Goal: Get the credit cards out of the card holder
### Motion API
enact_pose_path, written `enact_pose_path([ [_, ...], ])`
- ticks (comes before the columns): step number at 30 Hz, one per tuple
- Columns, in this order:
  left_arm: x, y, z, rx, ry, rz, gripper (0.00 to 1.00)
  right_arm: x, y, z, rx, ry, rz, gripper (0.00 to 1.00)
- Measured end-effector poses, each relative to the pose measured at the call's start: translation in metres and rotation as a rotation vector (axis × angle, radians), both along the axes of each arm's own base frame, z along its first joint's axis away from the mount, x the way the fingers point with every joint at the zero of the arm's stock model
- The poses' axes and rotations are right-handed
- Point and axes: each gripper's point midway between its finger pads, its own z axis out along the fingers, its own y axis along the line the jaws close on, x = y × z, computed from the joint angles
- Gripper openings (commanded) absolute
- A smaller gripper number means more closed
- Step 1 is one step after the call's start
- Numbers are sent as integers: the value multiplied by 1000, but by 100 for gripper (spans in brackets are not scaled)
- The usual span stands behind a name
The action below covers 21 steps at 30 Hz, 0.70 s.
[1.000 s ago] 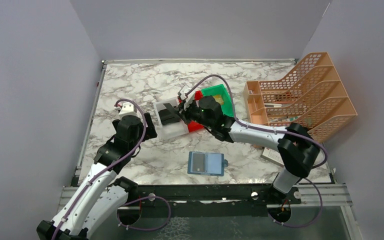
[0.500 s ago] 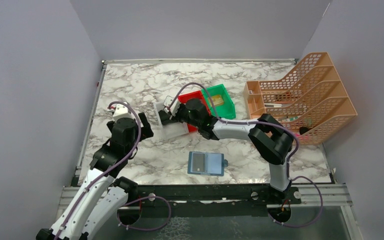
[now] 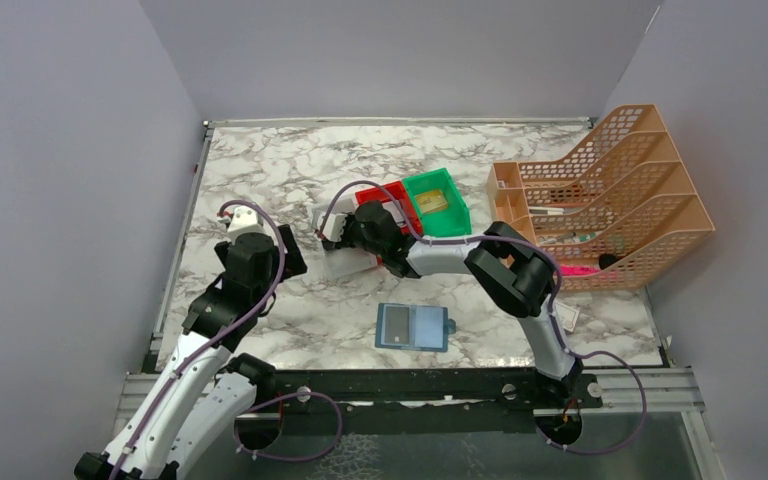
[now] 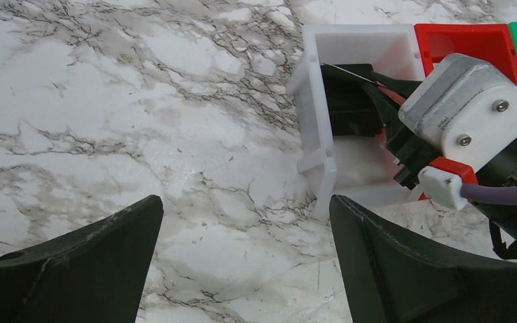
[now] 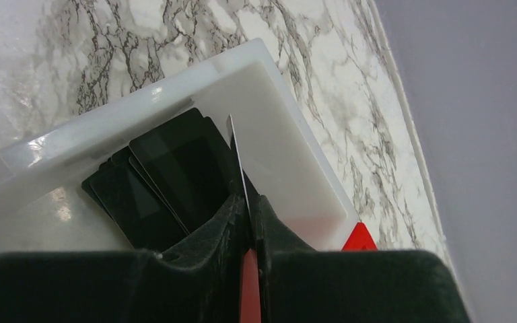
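One credit card, pinched edge-on in the right claw, hangs over the white bin for deposit; left claw gapes beside it.

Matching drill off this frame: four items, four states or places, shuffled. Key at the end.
1. card holder
2. white bin
3. left claw
4. right claw

A. wide open, holding nothing
B. lying unfolded
C. holds black cards
D. pinching a thin card

Pairs: 1-B, 2-C, 3-A, 4-D
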Motion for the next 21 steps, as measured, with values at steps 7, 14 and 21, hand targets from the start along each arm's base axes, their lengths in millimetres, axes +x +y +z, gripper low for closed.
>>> enact_pose_path([
  [7,0,1,-1,3,5,0,97,5,0,-1,-54,-38,1,23],
  [14,1,1,-2,5,11,0,97,1,-1,-10,-87,-17,9,24],
  [21,1,-1,-4,3,19,-14,97,3,-6,-10,-100,-22,-22,29],
])
